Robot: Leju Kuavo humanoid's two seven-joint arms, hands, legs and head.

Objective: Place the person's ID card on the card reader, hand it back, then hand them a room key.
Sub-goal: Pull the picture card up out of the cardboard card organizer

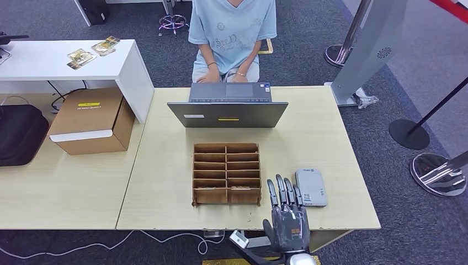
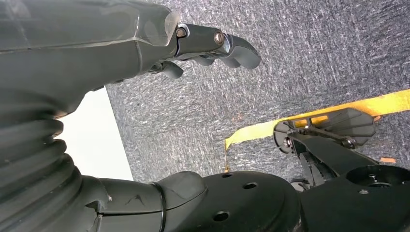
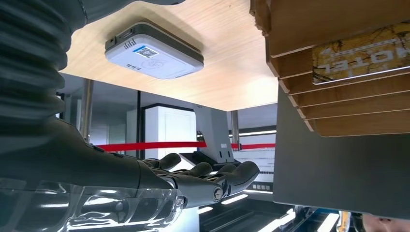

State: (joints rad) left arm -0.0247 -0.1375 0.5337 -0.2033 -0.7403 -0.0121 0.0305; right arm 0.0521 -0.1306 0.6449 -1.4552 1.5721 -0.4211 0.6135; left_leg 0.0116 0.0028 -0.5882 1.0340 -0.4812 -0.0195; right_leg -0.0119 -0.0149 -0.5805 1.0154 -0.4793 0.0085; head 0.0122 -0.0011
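My right hand (image 1: 287, 214) hovers over the table's front edge, fingers straight and apart, holding nothing. The grey card reader (image 1: 310, 187) lies flat just beyond and to the right of its fingertips, and it also shows in the right wrist view as the card reader (image 3: 153, 50). A wooden slotted rack (image 1: 226, 174) stands to the hand's left; a patterned room key card (image 3: 360, 53) sits in one slot. The person (image 1: 232, 33) sits across the table with both hands in their lap. My left hand (image 2: 145, 43) hangs over grey carpet, loosely bent, with nothing in it.
An open laptop (image 1: 228, 113) stands behind the rack, facing the person. A cardboard box (image 1: 92, 121) and a black bag (image 1: 19, 132) sit on the left table. Loose cards (image 1: 94, 48) lie on a white desk. Stanchion bases (image 1: 439, 174) stand on the right.
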